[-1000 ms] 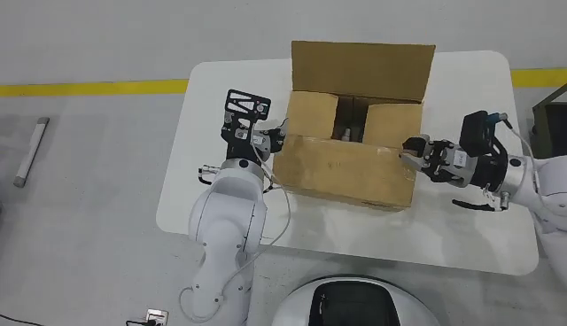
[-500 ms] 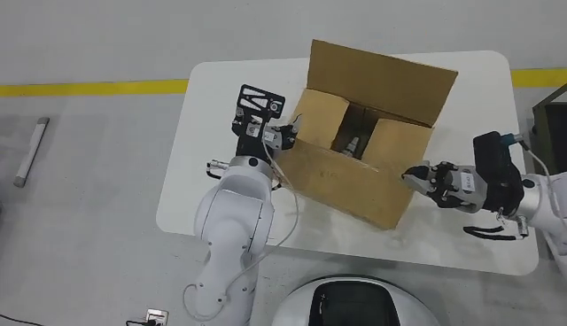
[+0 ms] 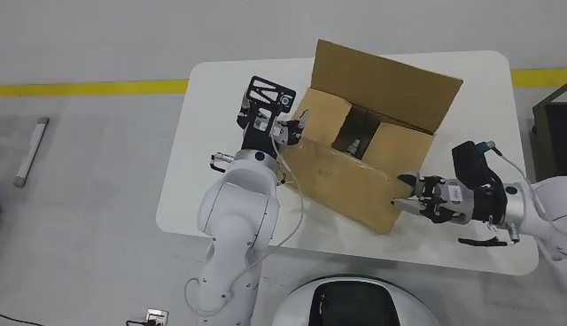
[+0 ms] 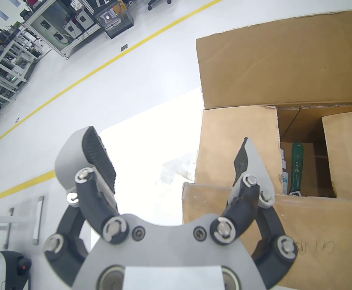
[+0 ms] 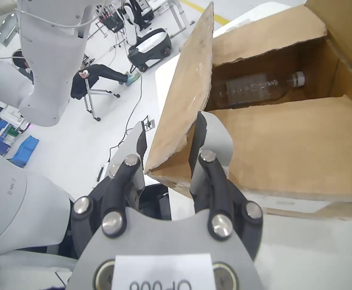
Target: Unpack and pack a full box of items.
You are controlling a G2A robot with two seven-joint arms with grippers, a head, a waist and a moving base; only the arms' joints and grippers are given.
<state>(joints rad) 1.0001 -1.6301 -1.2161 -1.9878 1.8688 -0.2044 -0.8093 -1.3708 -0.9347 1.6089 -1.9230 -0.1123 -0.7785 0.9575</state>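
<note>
On the box [image 3: 341, 174] front-flap edge, right gripper [image 3: 403, 191] closing

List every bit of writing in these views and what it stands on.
Handwritten pen scrawl on the cardboard box front: not legible.
White brand print along the green wrench handle, inside the box: left unquoted.
White label on the right gripper base: cut off by the frame edge, not readable whole.
Print on the clear bottle: none readable.
</note>
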